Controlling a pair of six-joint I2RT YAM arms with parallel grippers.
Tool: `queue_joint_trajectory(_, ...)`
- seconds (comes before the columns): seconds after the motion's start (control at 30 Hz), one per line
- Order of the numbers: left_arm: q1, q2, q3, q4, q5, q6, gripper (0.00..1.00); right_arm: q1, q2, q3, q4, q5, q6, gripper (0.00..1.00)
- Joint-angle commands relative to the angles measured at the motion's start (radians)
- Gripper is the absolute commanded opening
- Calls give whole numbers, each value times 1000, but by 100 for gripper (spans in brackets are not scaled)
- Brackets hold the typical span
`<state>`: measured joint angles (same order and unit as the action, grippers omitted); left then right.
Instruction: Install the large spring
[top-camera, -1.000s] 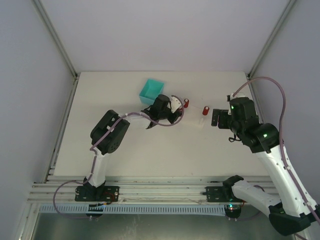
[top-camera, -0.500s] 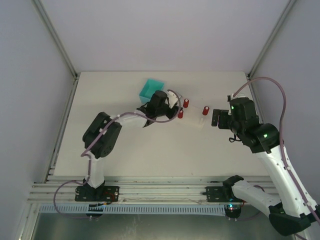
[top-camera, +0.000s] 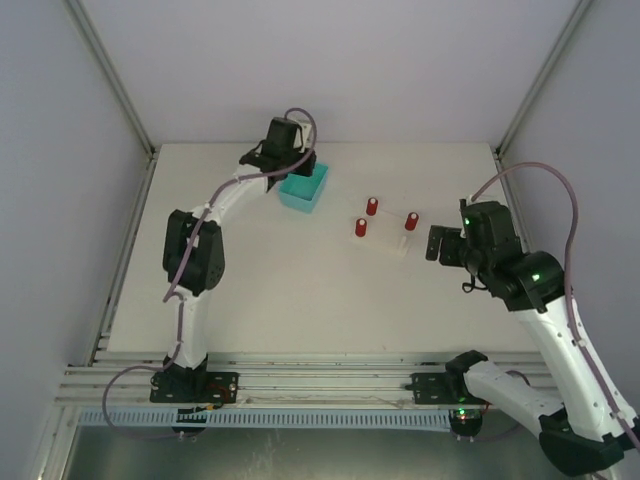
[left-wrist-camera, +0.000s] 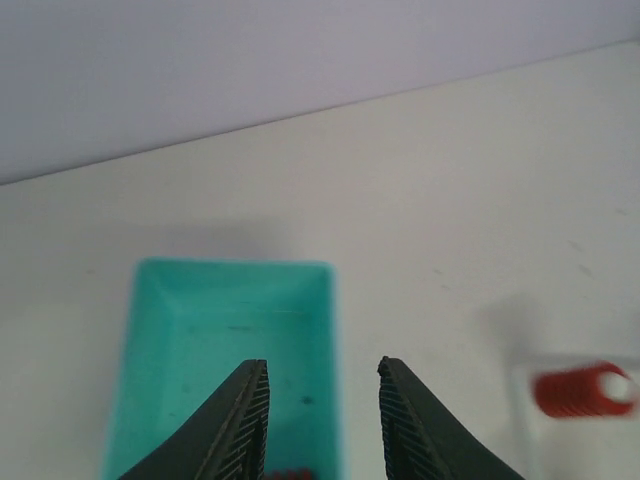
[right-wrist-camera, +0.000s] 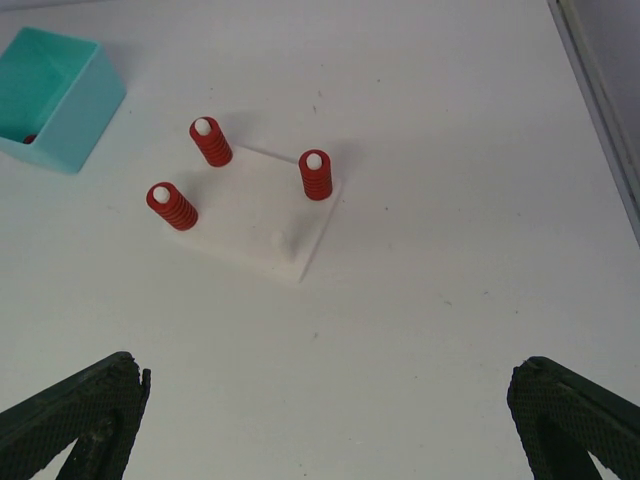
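A white plate (right-wrist-camera: 255, 215) holds three red springs (right-wrist-camera: 211, 141) (right-wrist-camera: 316, 174) (right-wrist-camera: 172, 206) on white pegs; a fourth peg (right-wrist-camera: 284, 240) is bare. The springs also show in the top view (top-camera: 361, 227). My left gripper (left-wrist-camera: 322, 375) is open and empty, hovering over the right edge of the teal bin (left-wrist-camera: 230, 340); a bit of red (left-wrist-camera: 285, 474) lies in the bin's bottom. In the top view the left gripper (top-camera: 288, 165) is above the bin (top-camera: 303, 187). My right gripper (right-wrist-camera: 330, 385) is wide open and empty, on the near side of the plate, well apart from it.
In the top view the right gripper (top-camera: 440, 243) sits just right of the plate. The bin stands at the back of the table, left of the plate. One spring (left-wrist-camera: 575, 392) shows at the right edge of the left wrist view.
My left arm left a third spring on the plate's near-left peg, then swung back and left to above the teal bin. The right arm shifted only slightly.
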<state>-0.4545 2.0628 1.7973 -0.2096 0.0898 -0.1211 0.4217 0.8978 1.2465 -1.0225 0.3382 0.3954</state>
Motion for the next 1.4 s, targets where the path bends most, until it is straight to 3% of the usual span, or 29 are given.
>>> queue_joint_trajectory(0.0, 48, 147, 258, -313, 57, 15, 36, -1, 29, 40, -44, -1, 9, 99)
queue_joint_trajectory(0.17, 77, 278, 429, -436, 106, 39, 36, -1, 81, 80, -58, 2, 1, 99)
queue_joint_trajectory(0.53, 104, 299, 480, -393, 84, 64, 43, -1, 196, 126, -38, -10, 3, 99)
queue_joint_trajectory(0.67, 112, 291, 477, -412, -48, 89, 48, -2, 227, 135, -34, -27, 9, 99)
queue_joint_trajectory(0.83, 121, 316, 464, -411, -74, 109, 49, -2, 266, 153, -19, -46, 10, 99)
queue_joint_trajectory(1.37, 129, 353, 344, -342, -86, 104, 39, -2, 292, 180, -17, -31, -3, 99)
